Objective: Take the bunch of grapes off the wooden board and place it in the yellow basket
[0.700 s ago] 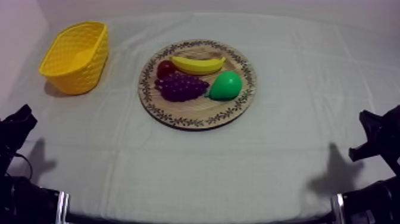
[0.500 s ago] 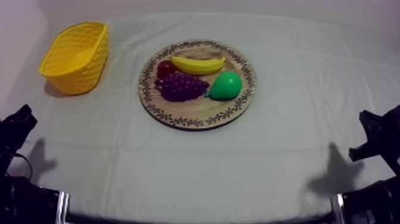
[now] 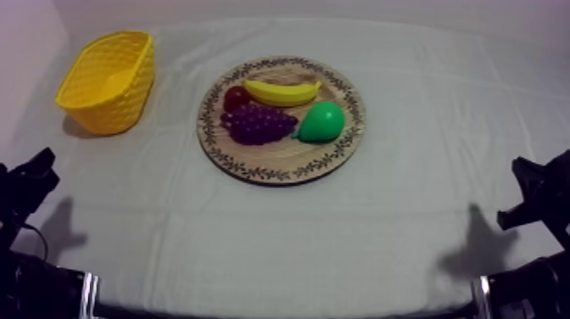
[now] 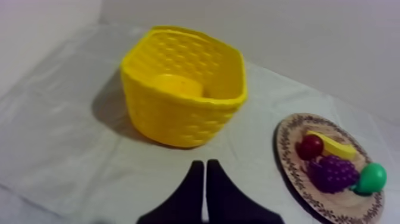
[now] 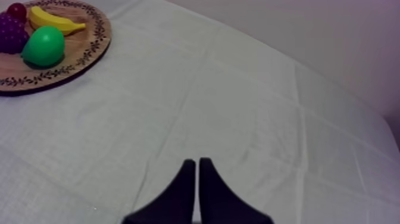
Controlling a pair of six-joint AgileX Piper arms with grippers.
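Over on the round patterned-rim wooden board (image 3: pixel 280 158), next to a yellow banana (image 3: pixel 282 92), small red fruit (image 3: pixel 236 97) and green pear (image 3: pixel 321 122): purple bunch of grapes (image 3: pixel 259 124), not lifted yet. Looks like zero progress, whole pick-and-drop left. Nothing visible inside the yellow woven basket (image 4: pixel 178 116). Left gripper (image 4: pixel 205 168) and right gripper (image 5: pixel 196 165) both pinched closed on nothing, far from the fruit.

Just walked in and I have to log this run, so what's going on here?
Nothing is being handled yet. The left gripper and the right gripper are both shut on nothing, above the near edge of the table. The bunch of grapes lies on the wooden board, beside the small red fruit, the banana and the pear. The yellow basket stands apart from the board, on the left arm's side.
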